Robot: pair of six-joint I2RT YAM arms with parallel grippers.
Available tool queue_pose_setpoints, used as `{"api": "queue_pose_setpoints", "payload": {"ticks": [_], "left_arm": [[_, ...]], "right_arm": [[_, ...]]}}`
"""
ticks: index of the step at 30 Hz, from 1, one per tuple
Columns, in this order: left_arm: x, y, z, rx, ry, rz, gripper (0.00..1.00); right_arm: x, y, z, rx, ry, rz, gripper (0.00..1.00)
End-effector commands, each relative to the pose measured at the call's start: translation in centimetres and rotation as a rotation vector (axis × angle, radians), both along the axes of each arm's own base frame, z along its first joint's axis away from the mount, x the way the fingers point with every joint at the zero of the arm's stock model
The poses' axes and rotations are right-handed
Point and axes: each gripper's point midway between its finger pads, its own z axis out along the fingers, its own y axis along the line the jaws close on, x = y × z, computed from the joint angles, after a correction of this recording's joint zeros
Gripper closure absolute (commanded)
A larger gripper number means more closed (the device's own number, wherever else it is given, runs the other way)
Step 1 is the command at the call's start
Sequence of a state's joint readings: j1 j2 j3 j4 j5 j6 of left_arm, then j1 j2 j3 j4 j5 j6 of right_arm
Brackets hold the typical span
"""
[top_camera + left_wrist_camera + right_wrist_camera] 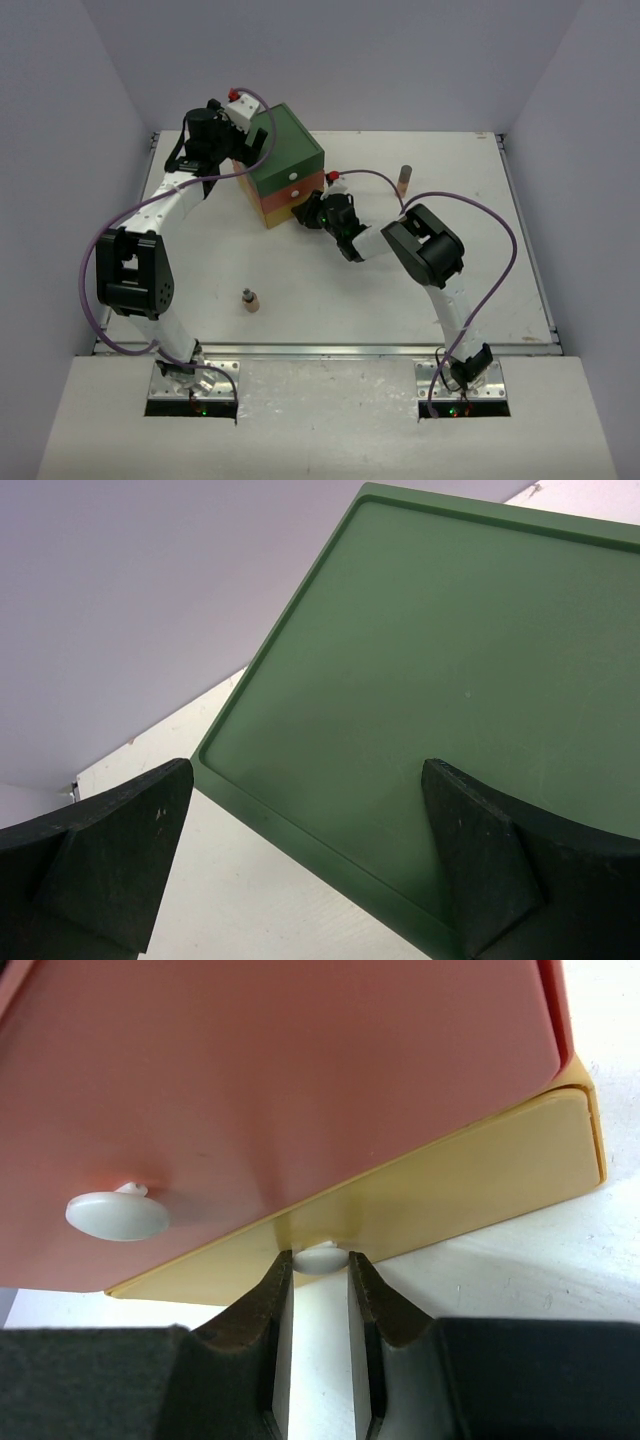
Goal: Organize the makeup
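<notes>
Both right gripper (319,1262) fingers (255,1310) pinch yellow drawer (480,1175) knob (320,1257)

High overview; wrist close-ups on box (285,150)

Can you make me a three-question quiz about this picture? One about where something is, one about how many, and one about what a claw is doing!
1. Where is the right gripper?
A. At the white knob of the yellow drawer
B. Over a bottle
C. Inside the orange drawer

2. How many little bottles stand on the table?
A. One
B. Two
C. Five

3. How do the left gripper's jaws stand?
A. Wide open
B. Shut on a bottle
C. Shut on a knob

Answers:
1 A: the right wrist view shows its fingers pinching that knob.
2 B: one stands near the front, one at the back right.
3 A: its fingers stand far apart above the box's green top.
</notes>
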State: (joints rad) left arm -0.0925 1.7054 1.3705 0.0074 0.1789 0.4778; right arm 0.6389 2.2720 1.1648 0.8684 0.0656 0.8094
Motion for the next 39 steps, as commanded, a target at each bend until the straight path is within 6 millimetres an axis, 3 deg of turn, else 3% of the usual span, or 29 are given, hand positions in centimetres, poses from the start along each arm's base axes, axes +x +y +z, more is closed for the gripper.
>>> {"api": "queue_pose_setpoints", "payload": {"ticks": [1, 5, 11, 20, 24, 25, 29, 34, 39], "left_arm": [[-4.4, 0.9, -10.3, 0.085, 0.348, 0.003, 0.0], [-4.4, 1.0, -10.3, 0.09, 0.345, 0.005, 0.0], [-4.2, 1.0, -10.6, 0.089, 0.353, 0.008, 0.0], [-4.1, 0.9, -10.1, 0.079, 0.342, 0.009, 0.0], [-4.2, 0.9, -10.2, 0.078, 0.345, 0.009, 0.0], [-4.2, 0.9, -10.1, 0.077, 0.343, 0.011, 0.0], [-4.2, 0.8, -10.1, 0.074, 0.344, 0.01, 0.0], [-4.1, 0.9, -9.9, 0.075, 0.343, 0.013, 0.0], [-4.0, 0.6, -9.2, 0.063, 0.333, 0.004, 0.0]], "right_arm": [[2.3, -1.4, 1.6, -0.018, -0.087, -0.061, 0.86], [1.8, -1.7, 1.7, -0.038, -0.096, -0.049, 0.92], [-1.0, -3.1, 2.2, -0.05, -0.08, -0.025, 0.96], [-7.5, -7.1, 1.3, -0.098, -0.005, -0.007, 0.96], [-9.3, -8.2, 1.0, -0.114, 0.014, 0.002, 0.94], [-9.8, -8.4, 0.8, -0.127, 0.025, 0.011, 0.91], [-10.9, -8.9, -0.1, -0.195, 0.084, 0.046, 0.45], [-12.0, -9.4, 1.7, -0.249, 0.038, 0.096, 0.37], [-15.0, -8.9, 4.5, -0.383, -0.158, 0.219, 0.29]]}}
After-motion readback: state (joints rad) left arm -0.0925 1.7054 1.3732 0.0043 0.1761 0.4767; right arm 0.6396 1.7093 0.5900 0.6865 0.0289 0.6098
